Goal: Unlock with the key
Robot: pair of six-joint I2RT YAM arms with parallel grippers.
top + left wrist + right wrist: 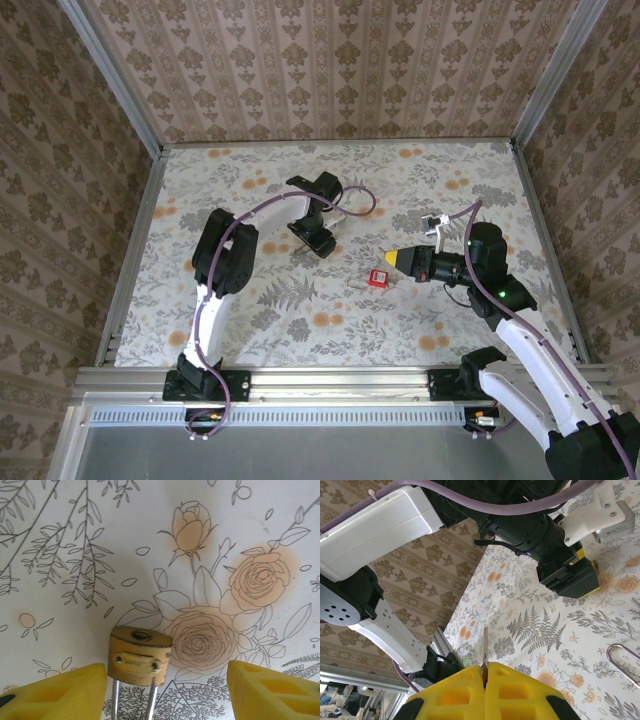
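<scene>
Jutting from the clenched right gripper (485, 670), the key (485, 645) is a thin blade with its head hidden. The red padlock lies well below the tips. The left gripper (165, 675), released, straddles the brass padlock (140, 655).

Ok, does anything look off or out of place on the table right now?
Nothing is spilled or broken. One oddity: the right claw is shut on a thin metal blade, while the red padlock looks to lie on the table apart from its tip. The brass padlock lies ungripped between the fingers of the open left claw.
</scene>
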